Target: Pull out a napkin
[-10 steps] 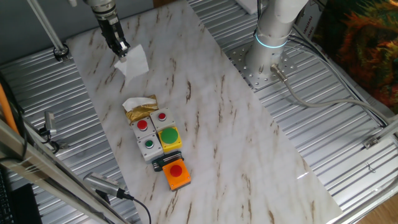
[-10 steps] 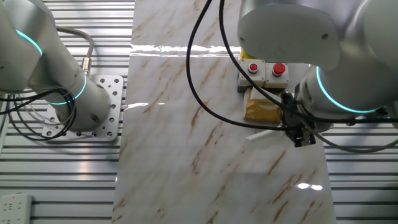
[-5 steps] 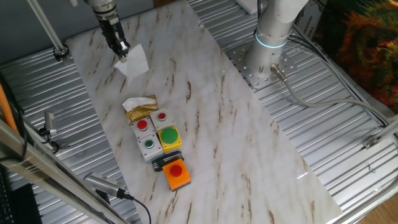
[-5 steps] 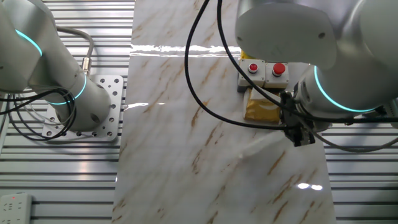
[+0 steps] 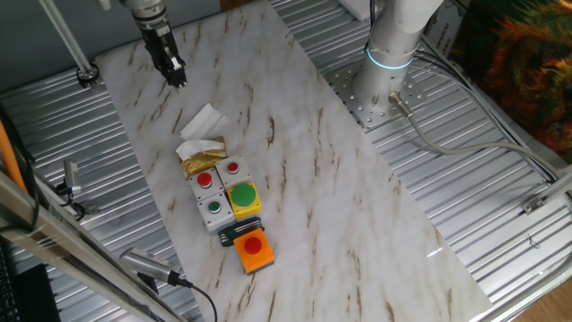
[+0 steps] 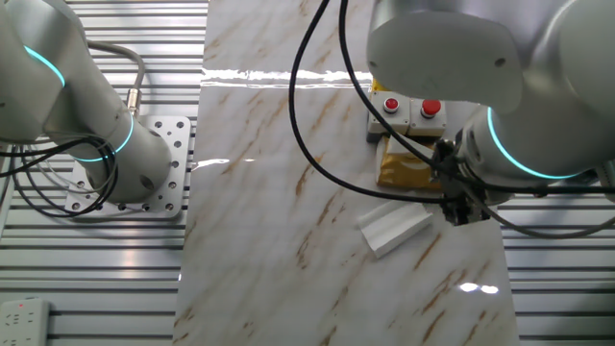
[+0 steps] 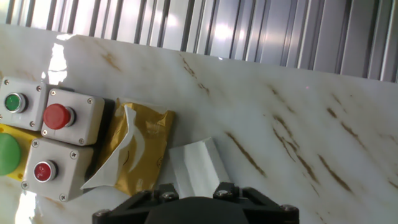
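The napkin (image 5: 202, 121), a small folded white sheet, lies loose on the marble tabletop just beyond the gold foil packet (image 5: 204, 160). It also shows in the other fixed view (image 6: 394, 228) and in the hand view (image 7: 195, 167). My gripper (image 5: 176, 75) hangs above the table, up and to the left of the napkin, apart from it and holding nothing. In the other fixed view my gripper (image 6: 462, 213) is just right of the napkin. Another white sheet (image 7: 117, 163) sticks out of the packet (image 7: 144, 144). The hand view shows only the gripper's black base, not the fingertips.
Grey button boxes (image 5: 218, 185) with red and green buttons, a yellow box (image 5: 244, 198) and an orange box (image 5: 254, 249) stand in a cluster below the packet. The robot base (image 5: 391, 54) stands at the right, on ribbed metal that surrounds the marble top.
The napkin has left my gripper and dropped to the table beside the foil packet. The gripper has stayed almost in place.
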Controlling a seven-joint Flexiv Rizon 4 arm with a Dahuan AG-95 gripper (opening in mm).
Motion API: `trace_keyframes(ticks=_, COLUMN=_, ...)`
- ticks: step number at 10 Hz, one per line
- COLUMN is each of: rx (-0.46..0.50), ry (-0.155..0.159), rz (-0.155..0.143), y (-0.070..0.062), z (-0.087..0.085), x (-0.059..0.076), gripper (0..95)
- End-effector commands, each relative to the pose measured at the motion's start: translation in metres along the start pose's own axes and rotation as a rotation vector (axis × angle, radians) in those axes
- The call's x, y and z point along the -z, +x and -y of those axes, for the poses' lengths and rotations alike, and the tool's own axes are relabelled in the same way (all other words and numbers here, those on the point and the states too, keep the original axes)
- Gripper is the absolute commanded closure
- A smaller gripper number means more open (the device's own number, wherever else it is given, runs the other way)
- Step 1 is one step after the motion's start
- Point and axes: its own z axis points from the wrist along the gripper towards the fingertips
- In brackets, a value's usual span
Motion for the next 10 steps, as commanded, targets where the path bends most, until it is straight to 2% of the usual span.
trace_keyframes(ticks=1, rx=-0.017, ry=-0.01, rz=0.003, y=-0.002, z=-0.003, x=-0.004, gripper=0.0)
trace_keyframes(ticks=5, rx=-0.106, ry=-0.012, rz=0.002, y=0.0, z=-0.006, x=-0.01, gripper=0.0)
trace_keyframes(ticks=8, rx=-0.18, ry=0.019, rz=-0.005, y=0.002, z=-0.008, x=-0.01, gripper=0.0)
trace_keyframes(ticks=10, rx=-0.192, ry=0.037, rz=0.001, y=0.004, z=-0.015, x=-0.011, gripper=0.0)
